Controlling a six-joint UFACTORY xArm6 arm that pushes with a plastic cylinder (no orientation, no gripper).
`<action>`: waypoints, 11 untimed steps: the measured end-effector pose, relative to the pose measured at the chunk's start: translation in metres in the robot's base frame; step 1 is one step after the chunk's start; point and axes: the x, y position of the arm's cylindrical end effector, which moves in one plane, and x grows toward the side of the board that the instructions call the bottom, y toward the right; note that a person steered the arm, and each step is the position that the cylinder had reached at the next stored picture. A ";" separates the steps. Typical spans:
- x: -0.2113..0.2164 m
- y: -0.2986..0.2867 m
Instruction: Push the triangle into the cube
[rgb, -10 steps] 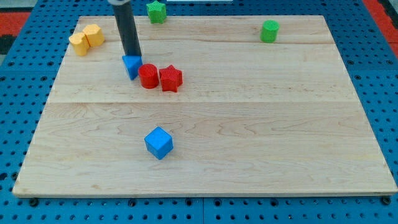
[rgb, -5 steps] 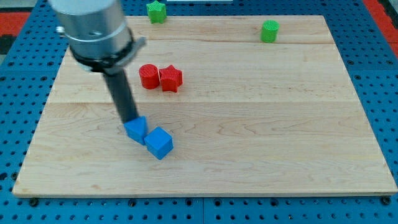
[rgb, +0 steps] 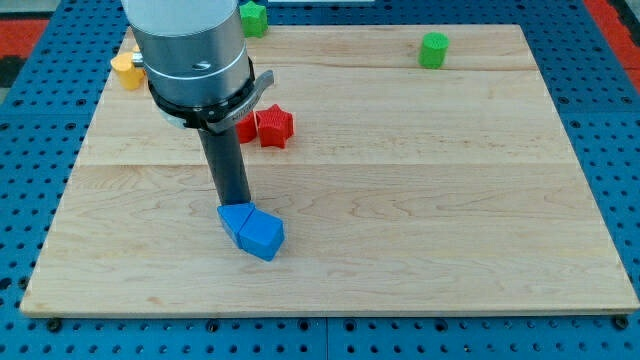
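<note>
The blue triangle (rgb: 236, 221) lies pressed against the upper left side of the blue cube (rgb: 263, 236), low on the wooden board, left of centre. My tip (rgb: 236, 203) rests at the triangle's top edge, touching it. The dark rod rises from there to the grey arm body, which covers part of the board's upper left.
A red star (rgb: 274, 126) and a red cylinder (rgb: 245, 129), partly hidden by the arm, sit to the right of the rod's upper end. A yellow block (rgb: 126, 70) peeks out at the upper left. A green star (rgb: 253, 17) and a green cylinder (rgb: 434, 50) stand near the board's top edge.
My tip has pushed the blue triangle down the board from beside the red cylinder into the blue cube. The cube has shifted slightly right and turned.
</note>
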 end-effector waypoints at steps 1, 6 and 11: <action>0.000 0.006; -0.006 0.007; -0.098 -0.076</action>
